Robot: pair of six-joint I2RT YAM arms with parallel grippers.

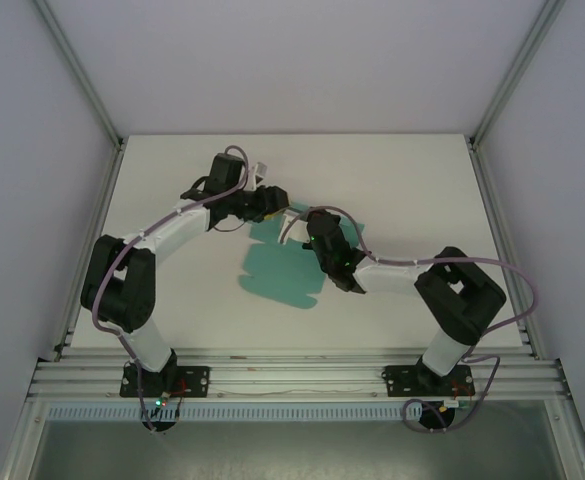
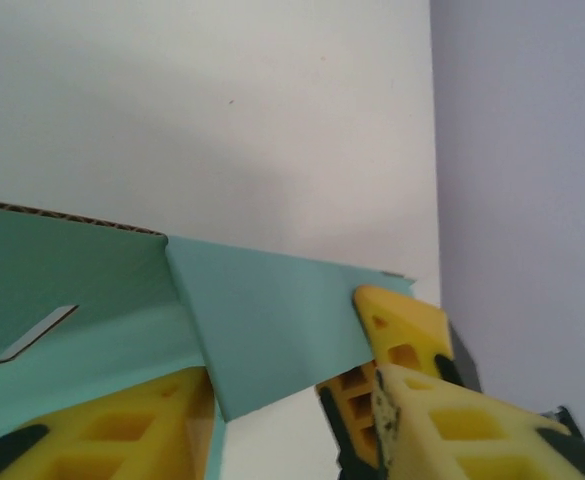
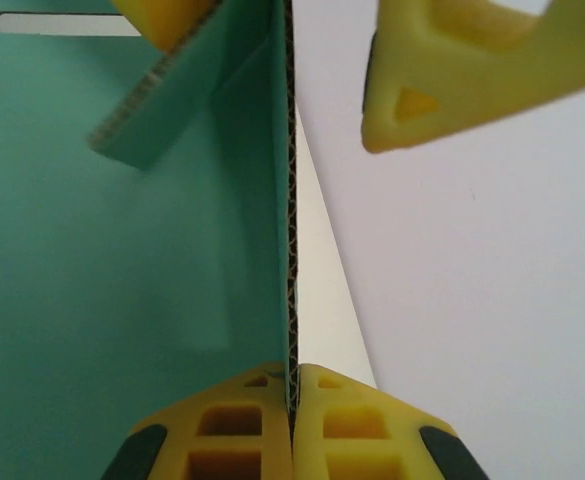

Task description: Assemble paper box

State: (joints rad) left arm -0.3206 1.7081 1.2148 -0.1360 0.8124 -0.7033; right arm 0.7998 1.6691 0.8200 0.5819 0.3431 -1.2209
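Here we are mid-fold; the paper box (image 1: 282, 272) lies near the middle of the table (image 1: 172, 170), most of its teal sheet flat, with both arms busy at its far edge. Our right pincer (image 3: 292, 392) is pressed fully together on the top edge of a side wall (image 3: 284, 200); that wall stands upright, its thin corrugated edge pointing straight at the wrist camera; a firm hold. The left pincer (image 2: 282, 355) stands part-open, astride the end flap (image 2: 272, 320); one of its fingers (image 3: 157, 15) sits against the flap on the inner side; the other hangs clear on the outer side of the wall, with daylight between it and the card; so it grips nothing yet, as we read it.

The step in hand, we judge, is turning that end flap in at the corner. To do it well, we want the right pincer holding the wall plumb while the left one works; the left should take the flap close to its crease, not at the tip, and swing it about the crease line rather than drag it; otherwise the thin card may buckle or the whole sheet slide on the table. Gently too; a hard squeeze could crush the fluting. The slot (image 2: 35, 333) in the floor panel lies open nearby; waiting for a tab, we'd guess.
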